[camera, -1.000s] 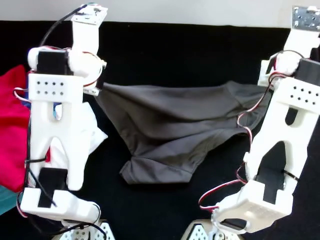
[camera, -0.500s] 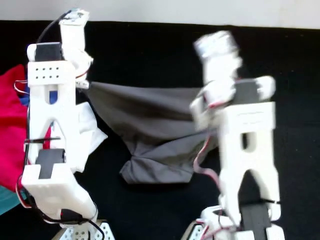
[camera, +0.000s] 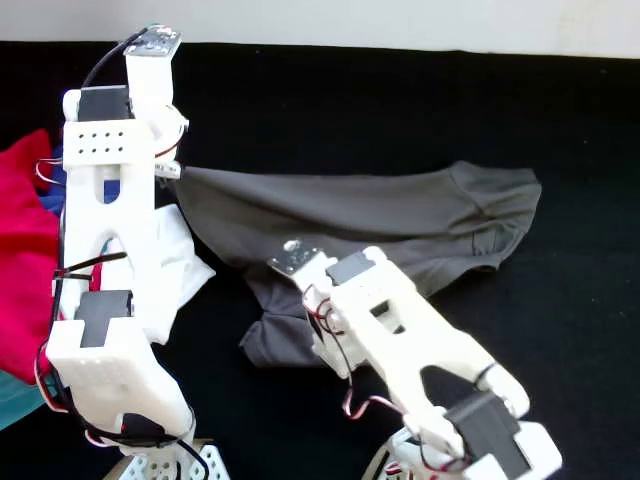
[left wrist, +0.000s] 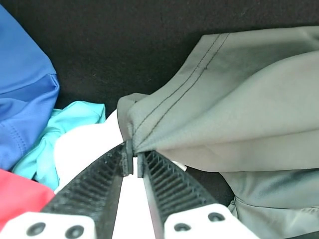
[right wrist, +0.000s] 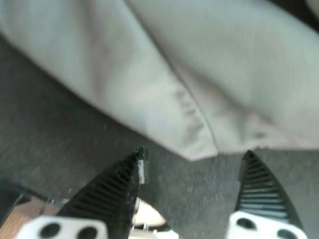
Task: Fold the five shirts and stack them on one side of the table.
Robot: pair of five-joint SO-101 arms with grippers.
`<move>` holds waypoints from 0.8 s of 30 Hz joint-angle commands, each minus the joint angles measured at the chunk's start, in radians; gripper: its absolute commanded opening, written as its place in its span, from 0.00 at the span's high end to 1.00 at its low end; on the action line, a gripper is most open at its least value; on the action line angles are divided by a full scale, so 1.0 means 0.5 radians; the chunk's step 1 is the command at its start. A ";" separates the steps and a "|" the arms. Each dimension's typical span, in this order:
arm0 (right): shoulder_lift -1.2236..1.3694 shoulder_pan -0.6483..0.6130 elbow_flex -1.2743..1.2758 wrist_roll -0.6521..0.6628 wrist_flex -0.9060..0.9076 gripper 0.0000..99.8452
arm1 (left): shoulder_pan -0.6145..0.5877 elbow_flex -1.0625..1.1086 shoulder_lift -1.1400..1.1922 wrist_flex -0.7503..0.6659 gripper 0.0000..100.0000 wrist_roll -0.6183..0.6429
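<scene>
The right arm (camera: pixel 400 330) has been swung from the right side of the table (camera: pixel 400 110) to the middle, low over the near fold of the grey shirt (camera: pixel 380 215). The shirt's right end has been uncovered, and the right pincer (right wrist: pixel 193 153) is now spread above the cloth.

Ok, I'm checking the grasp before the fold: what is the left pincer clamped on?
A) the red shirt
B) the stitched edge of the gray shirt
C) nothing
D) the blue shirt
B: the left wrist view shows the left pincer shut on a stitched corner of the gray shirt.
</scene>
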 commanded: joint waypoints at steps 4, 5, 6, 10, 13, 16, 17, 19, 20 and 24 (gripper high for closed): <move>0.385 0.351 -0.115 0.018 -0.321 0.77 | -0.026 -0.014 -0.020 -0.003 0.99 0.012; 0.428 0.483 -0.198 0.018 -0.333 0.78 | -0.026 -0.014 -0.020 0.018 0.99 0.012; 0.459 0.612 -0.290 0.018 -0.333 0.79 | -0.026 -0.014 -0.020 0.034 0.99 0.012; 0.483 1.073 -0.717 0.009 -0.229 0.79 | -0.026 -0.014 -0.020 0.068 0.99 0.012; 0.489 1.278 -0.968 0.006 -0.155 0.79 | -0.026 -0.011 -0.014 0.068 0.99 0.012; 0.489 1.398 -1.115 0.006 -0.146 0.79 | -0.014 -0.011 -0.002 0.058 0.99 0.012; 0.483 1.416 -1.140 0.006 -0.143 0.79 | -0.011 -0.008 -0.002 0.055 0.99 0.012; 0.480 1.428 -1.180 0.006 -0.060 0.79 | -0.011 -0.008 -0.002 0.052 0.99 0.012; 0.477 1.425 -1.204 0.006 0.011 0.79 | -0.011 -0.008 -0.002 0.052 0.99 0.012; 0.474 1.349 -1.343 0.021 0.379 0.79 | -0.011 -0.014 0.002 0.052 0.99 0.012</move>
